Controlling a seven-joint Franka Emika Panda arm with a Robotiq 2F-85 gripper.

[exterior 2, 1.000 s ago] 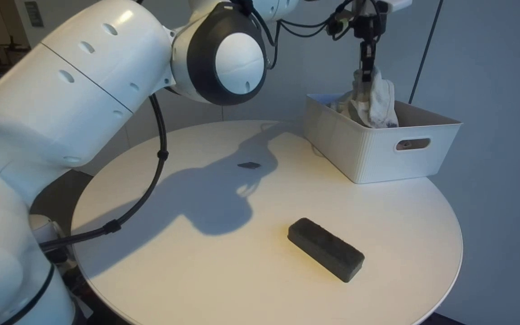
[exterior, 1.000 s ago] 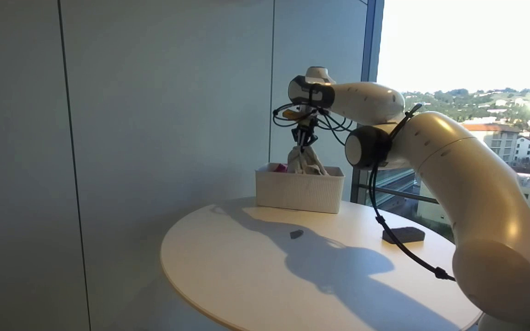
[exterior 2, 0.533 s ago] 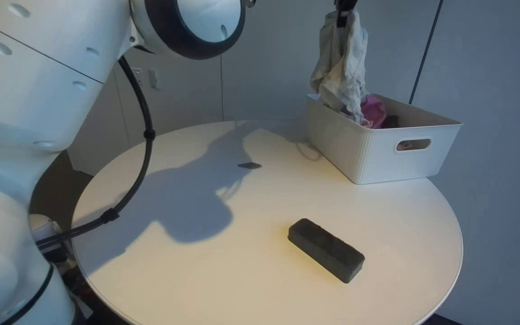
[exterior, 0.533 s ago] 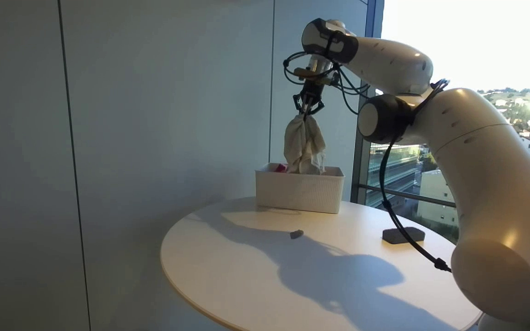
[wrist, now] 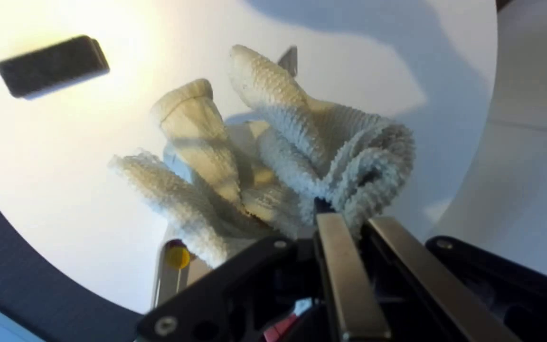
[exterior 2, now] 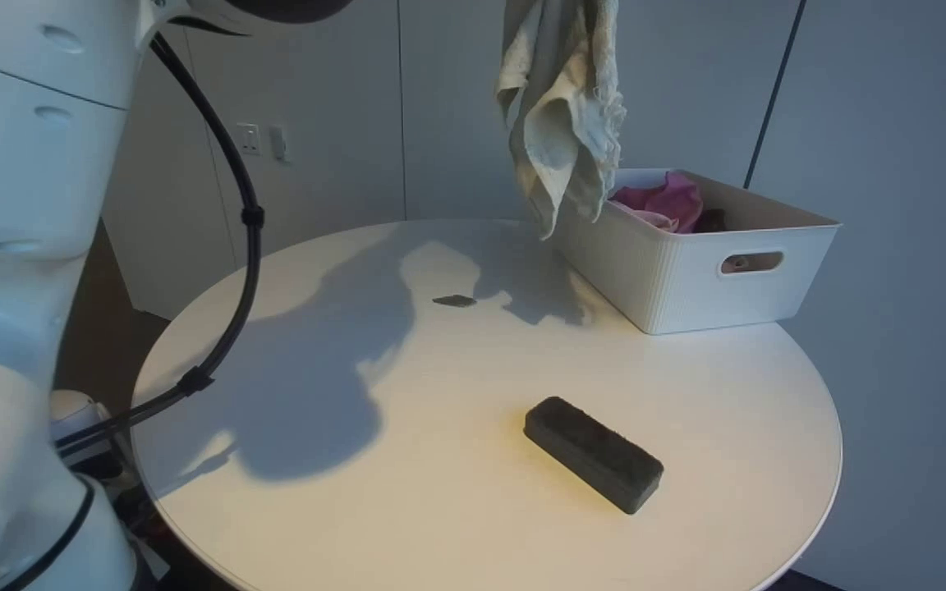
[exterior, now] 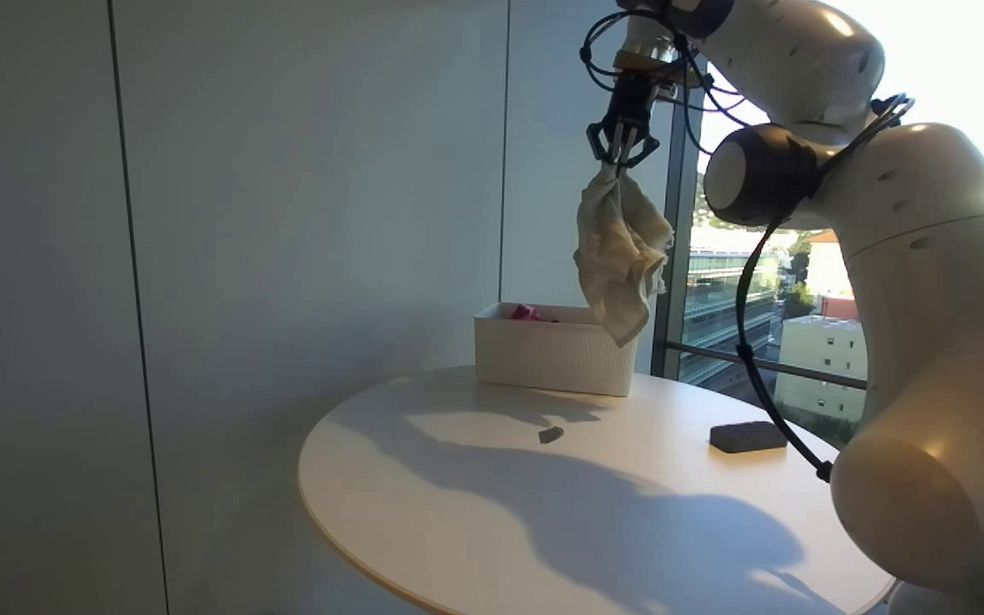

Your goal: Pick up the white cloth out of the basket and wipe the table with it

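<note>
Dark block [exterior 2: 594, 454]: our biggest worry tbh; one wide wipe with the white cloth [exterior: 623, 256] could shove it off the table [exterior 2: 407, 509].
Small dark piece [exterior 2: 454, 301]: might get dragged along under the cloth if we don't steer round it.
Basket [exterior 2: 711, 295]: it's near, so lowering too soon could snag a loose corner on the rim.
Hand [exterior: 619, 167]: clamped on the cloth's bunched top; if we press hard, that pinch could slip, we reckon.
Cloth: dangling right below the hand, loose folds hanging down, out of the basket and above the table, not touching it.
</note>
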